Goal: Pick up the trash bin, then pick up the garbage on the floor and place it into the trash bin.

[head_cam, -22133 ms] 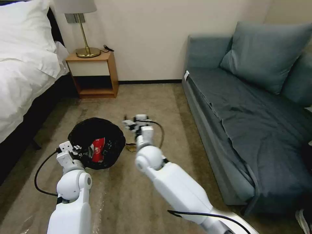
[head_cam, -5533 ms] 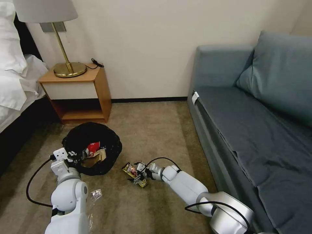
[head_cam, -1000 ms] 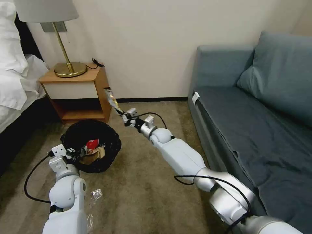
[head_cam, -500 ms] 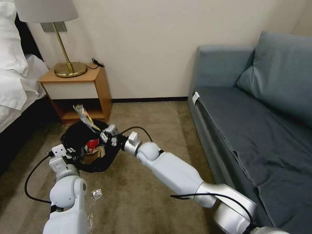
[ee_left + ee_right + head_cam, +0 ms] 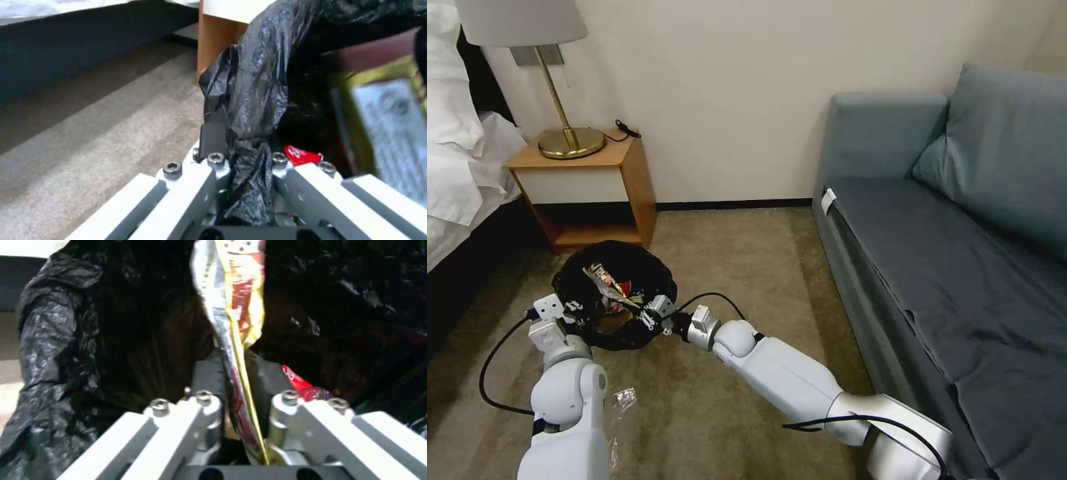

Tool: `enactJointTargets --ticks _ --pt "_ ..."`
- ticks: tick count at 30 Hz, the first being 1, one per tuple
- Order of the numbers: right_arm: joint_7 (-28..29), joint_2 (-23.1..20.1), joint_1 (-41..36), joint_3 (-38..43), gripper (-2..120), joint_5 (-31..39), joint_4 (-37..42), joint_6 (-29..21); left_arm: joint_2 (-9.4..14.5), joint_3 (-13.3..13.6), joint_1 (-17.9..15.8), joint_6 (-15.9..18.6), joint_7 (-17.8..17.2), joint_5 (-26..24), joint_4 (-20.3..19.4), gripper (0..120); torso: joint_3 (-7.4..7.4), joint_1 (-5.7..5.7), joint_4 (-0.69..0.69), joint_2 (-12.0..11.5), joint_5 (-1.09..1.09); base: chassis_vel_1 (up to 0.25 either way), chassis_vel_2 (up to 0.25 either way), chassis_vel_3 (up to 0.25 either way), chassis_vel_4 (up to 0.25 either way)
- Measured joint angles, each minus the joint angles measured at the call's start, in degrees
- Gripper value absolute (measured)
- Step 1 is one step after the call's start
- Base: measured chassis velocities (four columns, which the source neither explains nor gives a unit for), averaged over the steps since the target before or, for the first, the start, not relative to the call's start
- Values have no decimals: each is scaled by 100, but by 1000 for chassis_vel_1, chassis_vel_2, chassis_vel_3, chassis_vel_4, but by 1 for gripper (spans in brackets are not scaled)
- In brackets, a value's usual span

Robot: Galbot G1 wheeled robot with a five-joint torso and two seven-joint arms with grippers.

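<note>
Right gripper [image 5: 650, 315] jaws opening to release the gold snack wrapper [image 5: 606, 284], held over the trash bin [image 5: 657, 283]; left gripper [image 5: 575, 312] pinches the bin's bag rim; released off-centre, the wrapper could catch the rim

The trash bin [image 5: 657, 283] is lined with thin black plastic film, crinkled and glossy. The snack wrapper [image 5: 236, 306] is shiny foil, creased (silver inside, gold and red outside). The carpet [image 5: 740, 253] is short, matt pile. The nightstand [image 5: 627, 173] is smooth wood. The sofa [image 5: 960, 253] is matt woven cloth. The lamp base [image 5: 570, 142] is polished brass-coloured metal.
</note>
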Motion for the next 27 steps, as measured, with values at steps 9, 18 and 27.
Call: enactJointTargets --ticks 9,18,27 --pt "22 -15 -27 6 48 16 46 -66 -23 12 16 -5 0 13 19 2 0 0 0 0 0 0 0 0 0" --pt "31 -11 -4 116 84 40 164 -91 -11 8 22 -5 2 23 13 2 0 0 0 0 0 0 0 0 0" --pt "183 44 200 1002 100 146 636 -193 11 0 38 -3 15 18 44 2 0 0 0 0 0 0 0 0 0"
